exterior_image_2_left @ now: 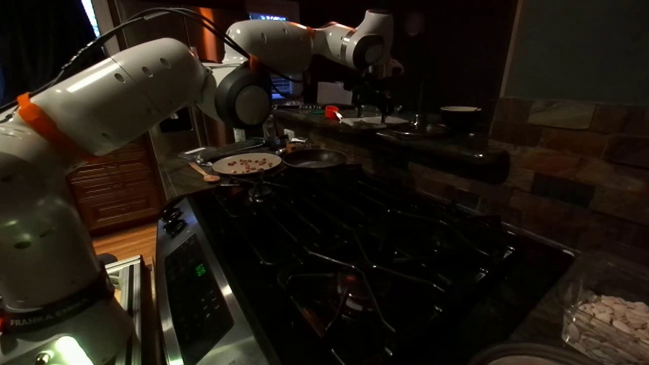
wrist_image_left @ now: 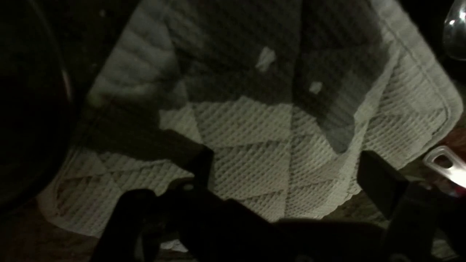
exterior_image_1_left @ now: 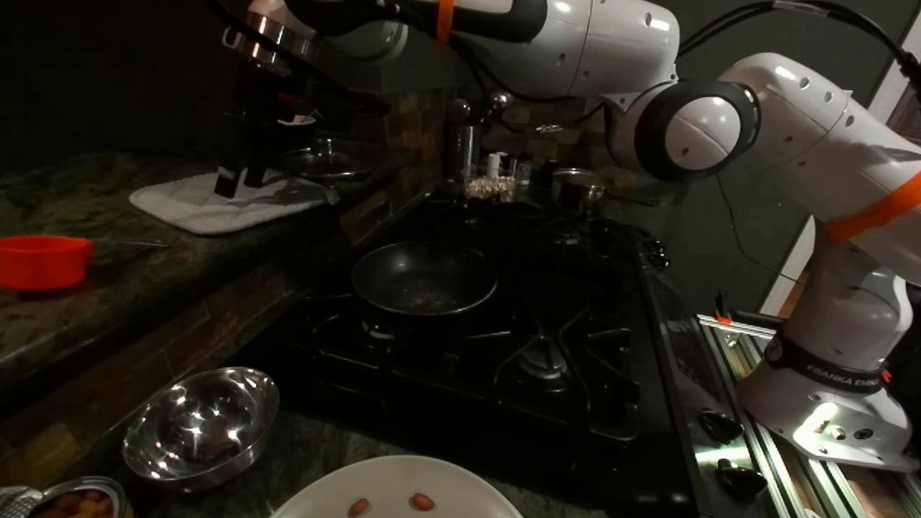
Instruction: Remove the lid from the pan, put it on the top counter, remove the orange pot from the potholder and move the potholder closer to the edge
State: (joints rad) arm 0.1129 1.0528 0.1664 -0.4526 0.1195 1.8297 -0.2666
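While the dark stone counter (exterior_image_1_left: pixel 79 194) stands raised along the back edge of the black stove (exterior_image_1_left: pixel 619 460), the black pan (exterior_image_1_left: pixel 424 280) sits upright at the stove's back corner, its dark inside showing. On the counter lies the white potholder (exterior_image_1_left: pixel 191 207), one rounded corner close to the stove-side edge and its stove-facing side running roughly along that edge; its long axis I cannot tell, as its far side is partly hidden. The round lid (exterior_image_1_left: pixel 331 162) rests knob up on the counter just beside the potholder, near the same edge. Over the potholder the claw (wrist_image_left: pixel 287 167) is released, its fingers pointing down and spread wide; whether the tips touch the potholder I cannot tell. Apart from the potholder, farther along the counter, the orange pot (exterior_image_1_left: pixel 43 265) stands upright, its handle pointing toward a corner of the potholder.
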